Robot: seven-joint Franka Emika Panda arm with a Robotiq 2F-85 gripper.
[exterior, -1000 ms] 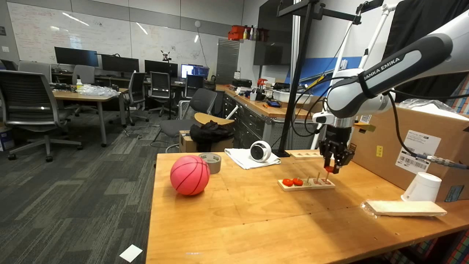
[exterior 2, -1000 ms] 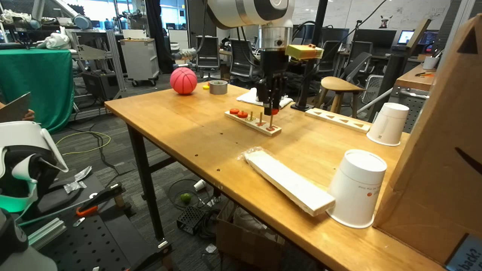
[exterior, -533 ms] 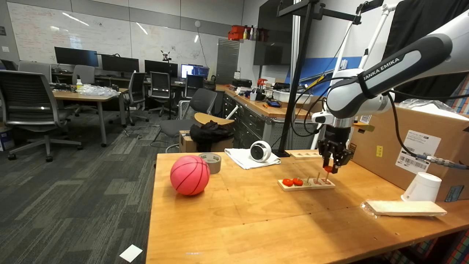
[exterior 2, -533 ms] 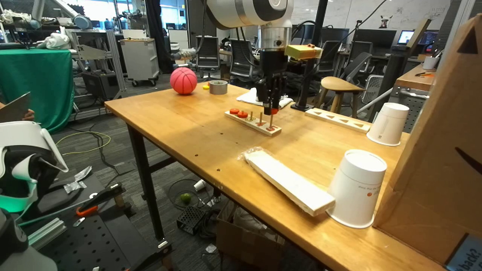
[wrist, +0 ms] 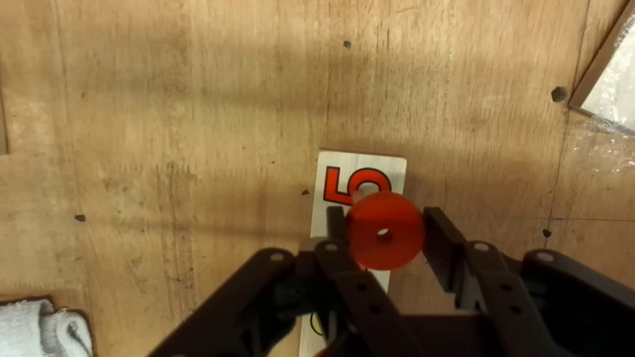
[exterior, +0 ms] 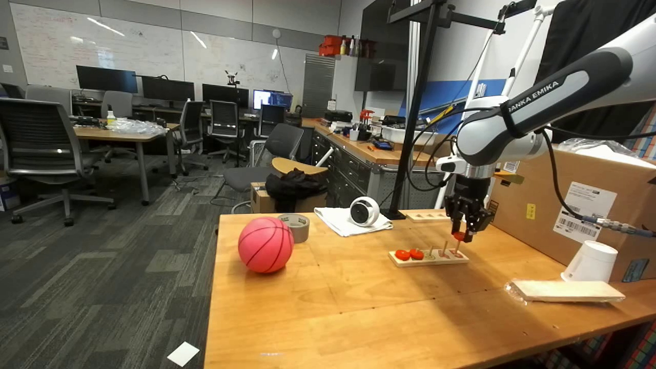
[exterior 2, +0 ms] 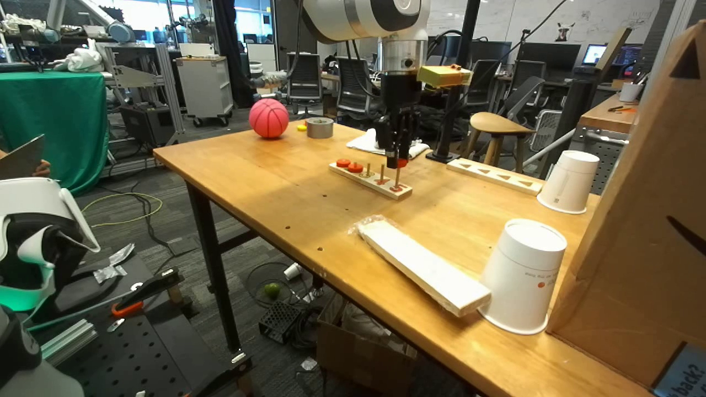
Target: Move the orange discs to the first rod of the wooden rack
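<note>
One orange disc point(wrist: 399, 225) is grasped between the fingers point(wrist: 439, 225) of the gripper point(wrist: 385, 228), which press on its two sides. Compared with one second ago, the gripper and this disc have shifted only very slightly, toward the second disc point(exterior: 403, 254) and the third disc point(exterior: 416, 254) on the rack; in the last half second I see no clear movement. I judge this to be a small correction, made to bring the hole of the disc in line with the tall rod point(exterior 2: 397, 177).

The grasped disc is at the top of that rod, at the end of the wooden rack point(exterior: 433, 262) where a red numeral 5 point(wrist: 353, 184) is printed. Whether the tip has already entered the hole, I cannot tell. If this rod is counted as the first, the two discs near the opposite end probably remain to be moved; the direction of counting is not certain to me.

The arm point(exterior: 564, 92) reaches in from the right edge of an exterior view, and its wrist turns downward, so that the gripper points nearly straight down over the rack.
</note>
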